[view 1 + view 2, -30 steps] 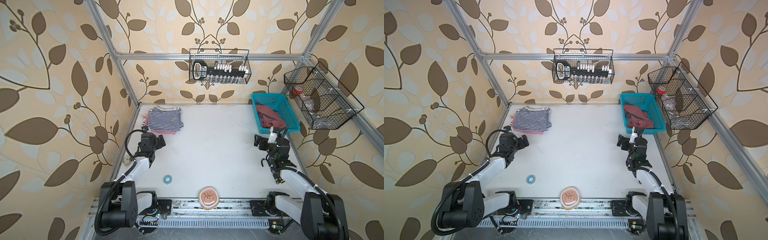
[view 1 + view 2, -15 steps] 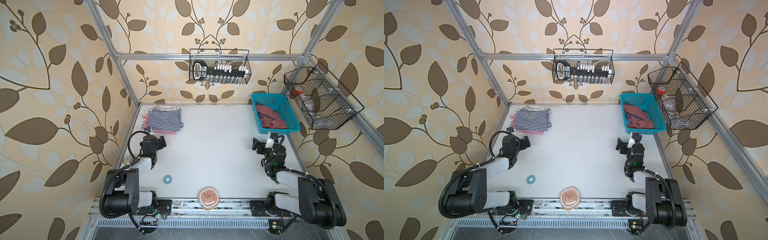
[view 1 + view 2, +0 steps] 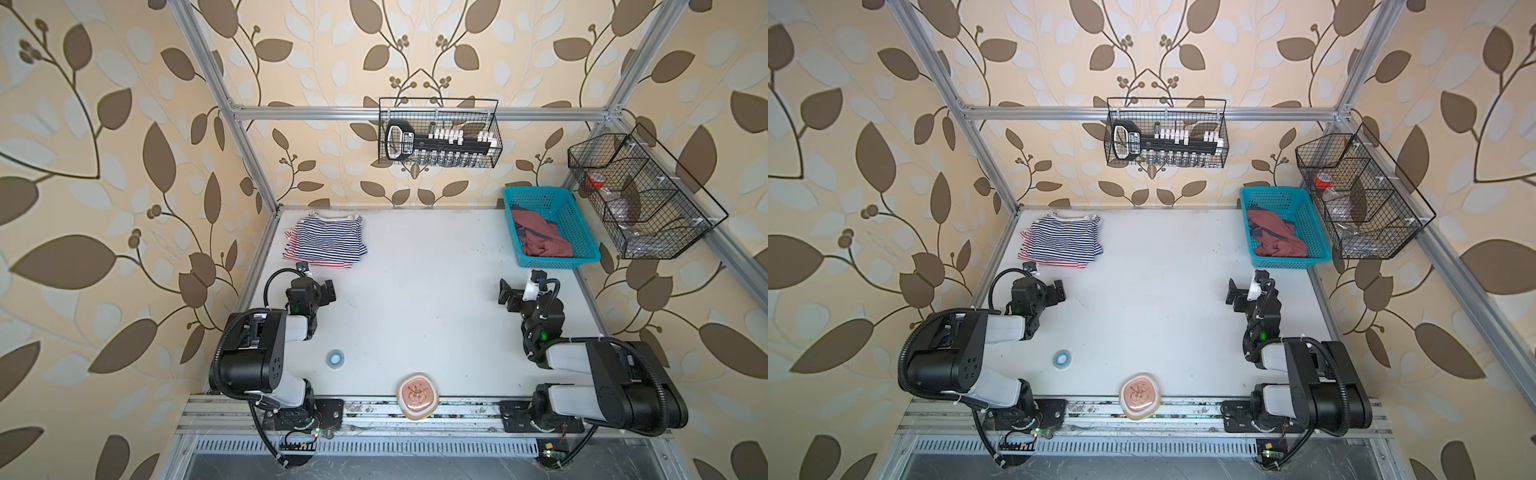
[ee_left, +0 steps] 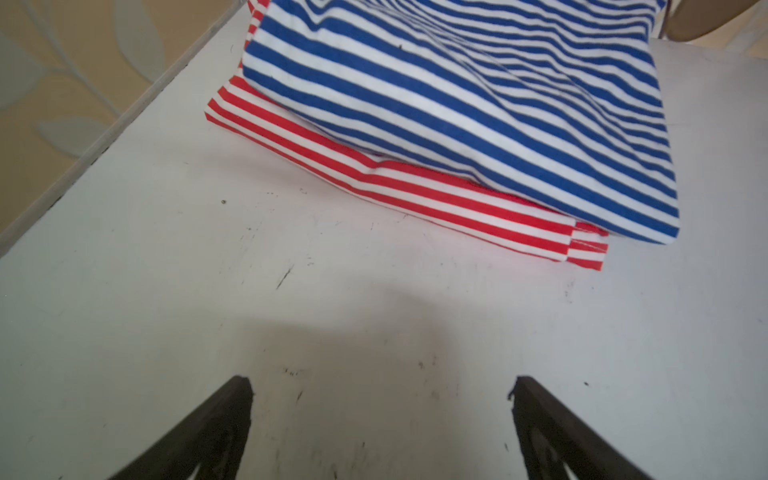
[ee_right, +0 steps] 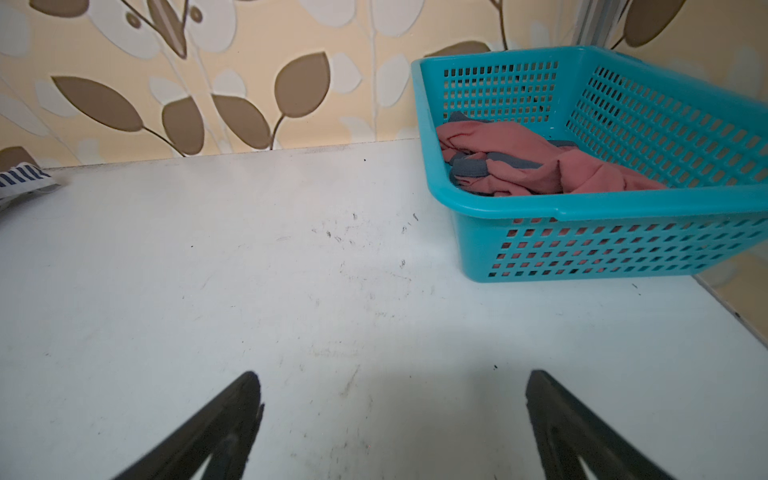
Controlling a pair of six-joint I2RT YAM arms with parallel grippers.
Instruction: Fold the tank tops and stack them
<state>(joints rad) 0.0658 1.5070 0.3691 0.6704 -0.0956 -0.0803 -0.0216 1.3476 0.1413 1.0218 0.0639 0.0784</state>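
Note:
The tank tops lie stacked at the table's back left. The navy-and-white one is on top. The red-and-white one sticks out beneath it along the near edge. My left gripper hovers open just in front of the stack, apart from it and holding nothing. My right gripper stands open and holding nothing over bare table, in front of the teal basket.
A teal basket at the back right holds crumpled pink-and-grey cloth. A blue tape roll and a pink dish lie near the front edge. Wire baskets hang on the walls.
Both arms have folded back toward their bases, and the grippers have drawn slightly nearer the front. Both grippers stayed open. The stack has not moved.

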